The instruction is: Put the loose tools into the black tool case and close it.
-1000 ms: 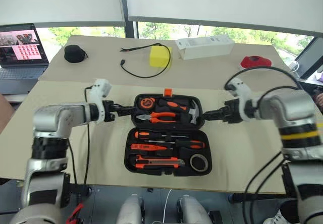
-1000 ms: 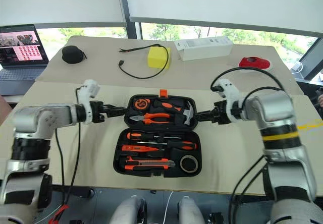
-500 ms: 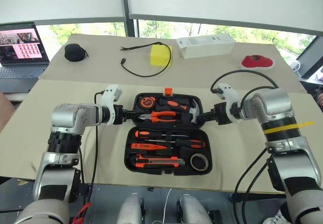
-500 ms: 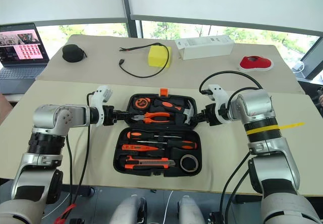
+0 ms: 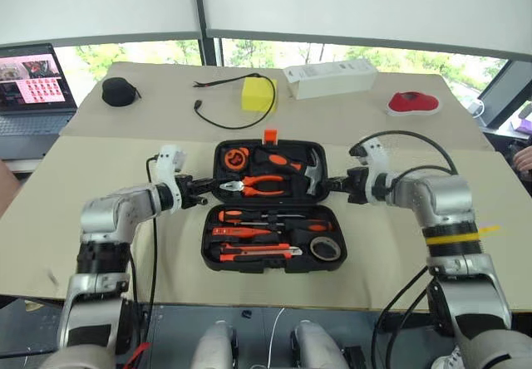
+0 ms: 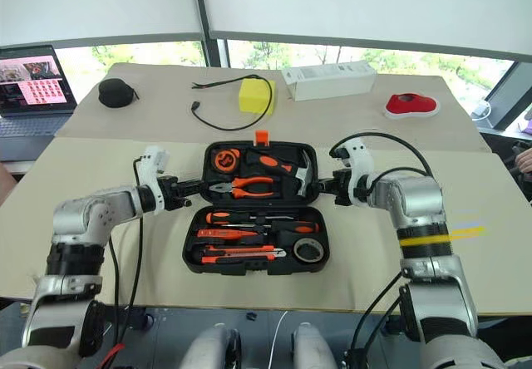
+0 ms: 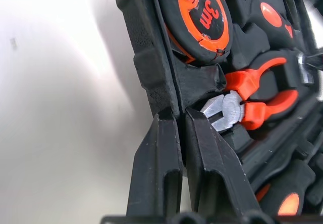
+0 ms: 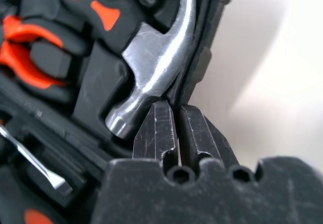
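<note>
Black grippers (image 7: 182, 133) (image 8: 177, 125) pinch case rim (image 7: 151, 57).

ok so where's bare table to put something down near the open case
Bare tan table lies in front of the black tool case, and on either side outside the arms. Behind it, a strip runs before the yellow block and cable. Crowded: both case ends, where the left tool and right tool pinch its rim.

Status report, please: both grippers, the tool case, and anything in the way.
Left gripper and right gripper: each shut on a side rim of the far half. Black plastic hinged tool case: open flat, tools slotted. Nothing blocking.
</note>
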{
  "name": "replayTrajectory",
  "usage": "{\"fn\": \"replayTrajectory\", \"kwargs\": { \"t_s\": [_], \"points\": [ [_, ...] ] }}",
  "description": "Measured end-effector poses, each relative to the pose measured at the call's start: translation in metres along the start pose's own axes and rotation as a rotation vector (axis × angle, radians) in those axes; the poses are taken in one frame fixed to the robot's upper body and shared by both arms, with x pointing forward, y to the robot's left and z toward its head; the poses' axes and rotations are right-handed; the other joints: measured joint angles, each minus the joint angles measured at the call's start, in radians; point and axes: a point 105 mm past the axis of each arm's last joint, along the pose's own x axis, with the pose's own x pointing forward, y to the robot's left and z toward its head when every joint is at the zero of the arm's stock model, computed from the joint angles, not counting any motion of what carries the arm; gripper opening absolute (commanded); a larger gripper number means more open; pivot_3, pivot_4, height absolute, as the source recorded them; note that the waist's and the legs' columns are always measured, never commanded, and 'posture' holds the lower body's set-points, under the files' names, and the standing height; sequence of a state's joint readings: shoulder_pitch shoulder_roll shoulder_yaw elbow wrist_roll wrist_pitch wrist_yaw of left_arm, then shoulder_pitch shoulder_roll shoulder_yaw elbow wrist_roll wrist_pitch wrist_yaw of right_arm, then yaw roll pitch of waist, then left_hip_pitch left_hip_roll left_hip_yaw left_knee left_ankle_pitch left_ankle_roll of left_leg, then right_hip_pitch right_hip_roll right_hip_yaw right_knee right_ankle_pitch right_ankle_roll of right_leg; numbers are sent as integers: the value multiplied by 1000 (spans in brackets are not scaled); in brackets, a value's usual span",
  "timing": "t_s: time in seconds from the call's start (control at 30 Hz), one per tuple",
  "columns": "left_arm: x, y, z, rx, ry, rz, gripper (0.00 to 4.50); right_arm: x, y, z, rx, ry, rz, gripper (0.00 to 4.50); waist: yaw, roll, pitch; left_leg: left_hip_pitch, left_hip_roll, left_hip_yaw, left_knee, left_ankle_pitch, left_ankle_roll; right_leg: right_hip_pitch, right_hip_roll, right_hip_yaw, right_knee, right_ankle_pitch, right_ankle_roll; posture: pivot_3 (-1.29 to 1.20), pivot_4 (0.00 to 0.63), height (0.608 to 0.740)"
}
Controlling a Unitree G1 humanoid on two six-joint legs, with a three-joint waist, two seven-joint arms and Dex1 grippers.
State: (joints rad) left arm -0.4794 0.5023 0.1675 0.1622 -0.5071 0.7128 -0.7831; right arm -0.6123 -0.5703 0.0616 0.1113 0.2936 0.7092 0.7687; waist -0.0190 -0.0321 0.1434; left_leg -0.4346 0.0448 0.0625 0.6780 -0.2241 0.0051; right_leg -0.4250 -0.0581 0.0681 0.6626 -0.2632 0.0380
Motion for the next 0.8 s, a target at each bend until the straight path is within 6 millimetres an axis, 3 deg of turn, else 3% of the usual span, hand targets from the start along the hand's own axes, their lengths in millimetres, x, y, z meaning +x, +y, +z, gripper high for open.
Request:
{"fn": "replayTrajectory", "kwargs": {
  "t_s": [0.13,0.37,0.4,0.47,0.53,0.63,0.67,0.8],
  "points": [
    [-11,-3,5,208,-153,0,11,-11,9,3,-476,-134,-5,0,4,0,0,-1,0,3,0,0,0,0,-1,0,-3,0,0,0,150,740],
    [-44,-19,-15,579,-234,-28,11,-33,27,-20,-990,-253,29,0,0,0,0,8,1,7,-5,-1,1,8,-1,1,-6,0,0,0,150,740],
    [-53,-22,-26,654,-215,-43,0,-36,31,-28,-1048,-263,39,791,0,-1,-2,15,2,9,-8,-1,1,13,-1,2,-9,0,-1,0,150,740],
    [-63,-23,-36,698,-204,-42,0,-39,31,-50,-1071,-215,57,1364,0,-2,-3,28,3,11,-13,-1,1,27,-1,1,-16,-1,-2,0,150,740],
    [-72,-21,-42,713,-198,-21,771,-43,26,-80,-1023,-132,69,2047,-3,-2,-2,35,5,13,-16,-1,1,33,-2,2,-17,-1,-2,0,150,740],
    [-82,-11,-63,674,-112,24,1805,-47,25,-82,-1024,-151,45,3188,-18,1,-3,37,5,14,-18,-1,1,34,-1,3,-17,-2,-3,0,150,740],
    [-83,-9,-63,667,-112,40,2025,-49,24,-82,-1028,-151,38,3409,-18,-1,-3,37,5,12,-17,-1,1,35,-1,2,-16,-2,-3,0,150,740],
    [-107,0,-73,607,-30,54,2025,-66,17,-88,-995,-119,10,3409,-10,-2,-3,36,5,12,-17,-2,2,35,-3,1,-17,-2,-2,0,150,740]
  ]
}}
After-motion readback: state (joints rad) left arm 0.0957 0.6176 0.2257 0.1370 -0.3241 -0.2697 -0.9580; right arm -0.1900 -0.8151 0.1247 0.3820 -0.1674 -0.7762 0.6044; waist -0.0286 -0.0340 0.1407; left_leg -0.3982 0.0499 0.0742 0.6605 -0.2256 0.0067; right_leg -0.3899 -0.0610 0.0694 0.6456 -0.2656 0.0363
